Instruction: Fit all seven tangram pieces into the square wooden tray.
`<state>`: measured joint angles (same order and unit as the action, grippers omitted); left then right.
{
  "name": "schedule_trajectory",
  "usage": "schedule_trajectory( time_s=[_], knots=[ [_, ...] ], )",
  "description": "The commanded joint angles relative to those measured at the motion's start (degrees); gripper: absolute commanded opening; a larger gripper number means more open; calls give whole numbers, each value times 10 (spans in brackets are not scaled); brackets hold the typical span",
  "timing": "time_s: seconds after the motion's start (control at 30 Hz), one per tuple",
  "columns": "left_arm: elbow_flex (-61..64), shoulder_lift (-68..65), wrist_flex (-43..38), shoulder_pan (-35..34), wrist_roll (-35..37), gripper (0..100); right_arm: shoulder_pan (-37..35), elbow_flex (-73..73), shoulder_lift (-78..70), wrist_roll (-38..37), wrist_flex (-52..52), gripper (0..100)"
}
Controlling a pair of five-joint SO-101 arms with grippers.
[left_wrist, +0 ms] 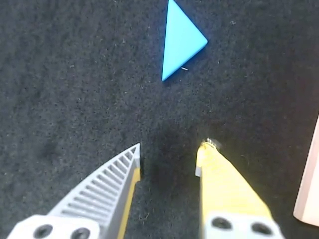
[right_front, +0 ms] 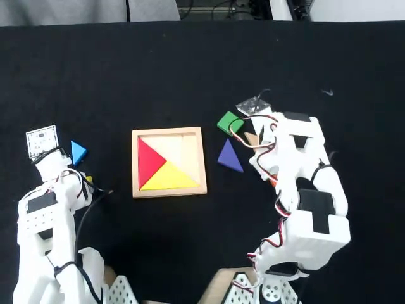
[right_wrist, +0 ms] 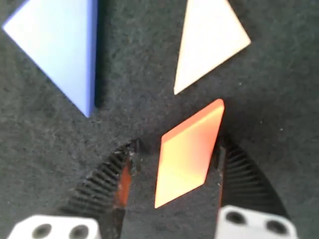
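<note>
The square wooden tray lies mid-table with a red triangle and a yellow triangle inside. My right gripper is open, its jaws straddling the orange parallelogram flat on the cloth, with a gap on one side. Just beyond it lie a purple triangle and a pale wooden triangle. A green square sits right of the tray. My left gripper is open and holds nothing, a short way from a light blue triangle that lies left of the tray.
Black cloth covers the table. A white camera board is mounted on the left arm's wrist and a grey one on the right arm's. The tray's edge shows beside my left gripper. The right arm's body covers the cloth to the right of the tray.
</note>
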<state>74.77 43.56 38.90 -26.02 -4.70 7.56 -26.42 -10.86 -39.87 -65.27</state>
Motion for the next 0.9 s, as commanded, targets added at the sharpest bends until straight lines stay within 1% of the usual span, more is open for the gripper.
schedule_trajectory(
  time_s=[0.0,0.13,0.27,0.4,0.63,0.73,0.87],
  knots=[
    [-3,11,-8,6,3,191,13,22,9,-4,5,253],
    [-3,11,-8,6,3,191,-9,8,86,-6,-33,253],
    [-3,11,-8,6,3,191,-39,-27,138,-7,-41,253],
    [-3,10,-8,5,3,191,-38,-29,107,-7,-38,253],
    [-3,10,-8,5,3,191,-4,0,20,-9,-14,253],
    [-3,10,-8,5,3,191,-4,1,7,-23,-13,253],
    [-3,10,-8,6,3,191,17,4,2,-25,9,253]
  ],
)
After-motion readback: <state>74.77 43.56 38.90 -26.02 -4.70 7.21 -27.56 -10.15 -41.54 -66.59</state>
